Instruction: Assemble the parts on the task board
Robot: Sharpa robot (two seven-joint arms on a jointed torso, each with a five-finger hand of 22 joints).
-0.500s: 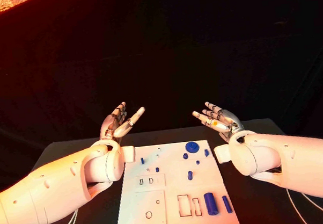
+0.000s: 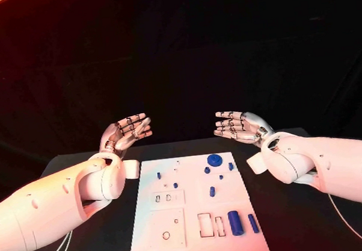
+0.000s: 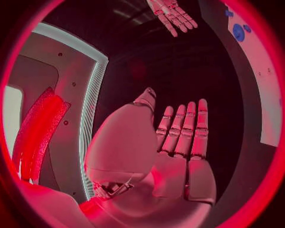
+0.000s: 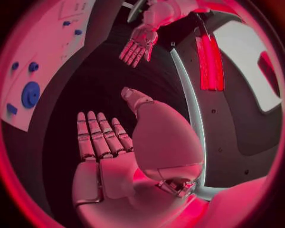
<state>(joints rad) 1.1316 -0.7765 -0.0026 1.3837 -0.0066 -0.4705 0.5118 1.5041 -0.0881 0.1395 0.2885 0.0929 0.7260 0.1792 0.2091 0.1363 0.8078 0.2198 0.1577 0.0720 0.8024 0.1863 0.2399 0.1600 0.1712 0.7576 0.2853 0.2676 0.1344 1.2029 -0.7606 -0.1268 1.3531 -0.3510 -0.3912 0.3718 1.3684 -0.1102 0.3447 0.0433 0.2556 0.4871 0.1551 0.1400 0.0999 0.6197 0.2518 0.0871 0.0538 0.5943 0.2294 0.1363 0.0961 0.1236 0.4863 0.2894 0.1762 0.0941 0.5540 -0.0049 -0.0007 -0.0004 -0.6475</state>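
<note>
The white task board point(image 2: 198, 245) lies in the middle of the black table, with several small blue parts on it: a round disc point(image 2: 214, 158), a short peg point(image 2: 213, 191), a thick cylinder point(image 2: 236, 222) and a thin one point(image 2: 253, 223) near the front right. My left hand point(image 2: 126, 132) is raised beyond the board's far left corner, empty, fingers straight and together. My right hand point(image 2: 240, 126) is raised beyond the far right corner, likewise empty with flat fingers. The palms face back toward me. The left wrist view shows the left hand point(image 3: 178, 142), the right wrist view the right hand point(image 4: 104, 142).
The board point(image 4: 42, 71) has cut-out slots point(image 2: 213, 225) near its front and small holes in its left half. Black table surface point(image 2: 98, 243) lies on both sides of the board. A dark curtain hangs behind the table.
Both hands have turned at the wrist: fingers that pointed up and inward now lie level, pointing inward toward each other. The whole picture has shifted slightly.
</note>
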